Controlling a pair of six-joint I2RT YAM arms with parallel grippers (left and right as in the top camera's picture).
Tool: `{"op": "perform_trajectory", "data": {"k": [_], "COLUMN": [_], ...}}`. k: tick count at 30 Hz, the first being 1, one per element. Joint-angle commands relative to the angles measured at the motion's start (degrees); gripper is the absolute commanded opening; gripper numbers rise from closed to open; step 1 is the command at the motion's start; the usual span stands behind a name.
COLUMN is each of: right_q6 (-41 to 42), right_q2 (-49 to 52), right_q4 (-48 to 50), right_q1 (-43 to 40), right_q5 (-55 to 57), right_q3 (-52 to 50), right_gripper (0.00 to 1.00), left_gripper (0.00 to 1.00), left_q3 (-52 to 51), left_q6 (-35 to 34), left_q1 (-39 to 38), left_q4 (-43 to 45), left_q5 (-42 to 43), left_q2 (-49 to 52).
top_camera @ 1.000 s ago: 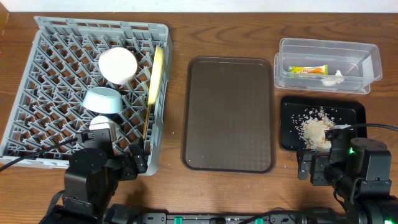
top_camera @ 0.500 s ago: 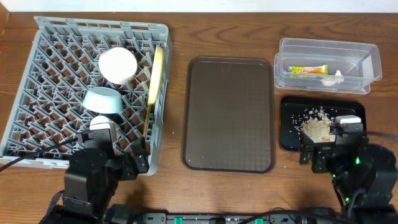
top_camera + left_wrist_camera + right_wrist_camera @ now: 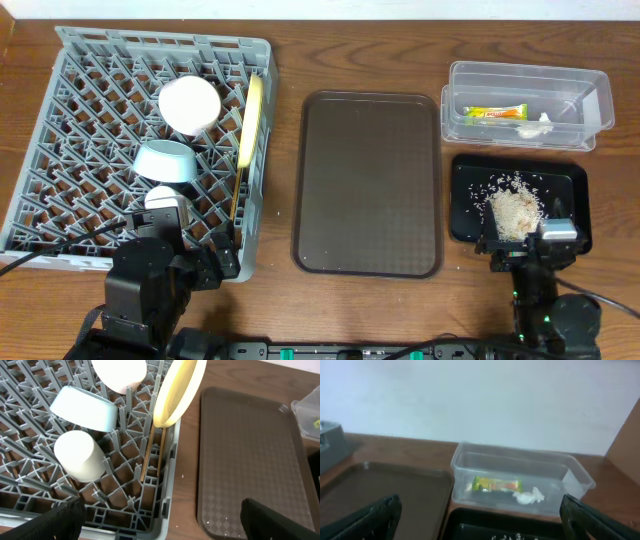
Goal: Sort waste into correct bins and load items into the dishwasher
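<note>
The grey dishwasher rack (image 3: pixel 160 38) holds a white bowl (image 3: pixel 188 104), a light blue bowl (image 3: pixel 165 162), a white cup (image 3: pixel 165 200), an upright yellow plate (image 3: pixel 249 122) and chopsticks (image 3: pixel 235 195). My left gripper (image 3: pixel 162 520) hovers open over the rack's near right corner, with nothing between its fingers. The clear tub (image 3: pixel 600 100) contains the snack wrapper (image 3: pixel 493 113) and the white scrap (image 3: pixel 535 125). Rice crumbs (image 3: pixel 512 208) lie in the black tray (image 3: pixel 465 200). At that tray's near edge my right gripper (image 3: pixel 528 245) is open and empty, facing the tub (image 3: pixel 520 460).
A large brown serving tray (image 3: pixel 368 180) lies bare between the rack and the two bins. Both arm bases stand along the table's front edge. A pale wall rises behind the table in the right wrist view.
My right arm has moved forward over the black tray's near edge and levelled out. The left arm stays where it was.
</note>
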Motion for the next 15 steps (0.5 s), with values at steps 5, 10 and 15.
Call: {"op": "perform_trajectory", "data": {"k": [5,10,15], "right_q6": [-0.7,-1.0,-1.1], "right_q2": [-1.5,-1.5,-1.5], "right_q4": [13.6,8.7,7.1], "right_q1": [-0.6,-1.4,-1.9], "right_q5": [1.7,2.3,1.9], "right_q3": [-10.9,-12.2,-12.2], "right_gripper": [0.99,0.99,0.99], "left_gripper": [1.0,1.0,1.0], "left_q3": [0.0,0.0,0.0], "left_q6": [0.7,0.7,0.7], "left_q1": [-0.1,-0.1,-0.1], "left_q4": [-0.1,-0.1,-0.1], "left_q5": [-0.9,-0.9,-0.9], "left_q2": [0.0,0.0,0.0]}}
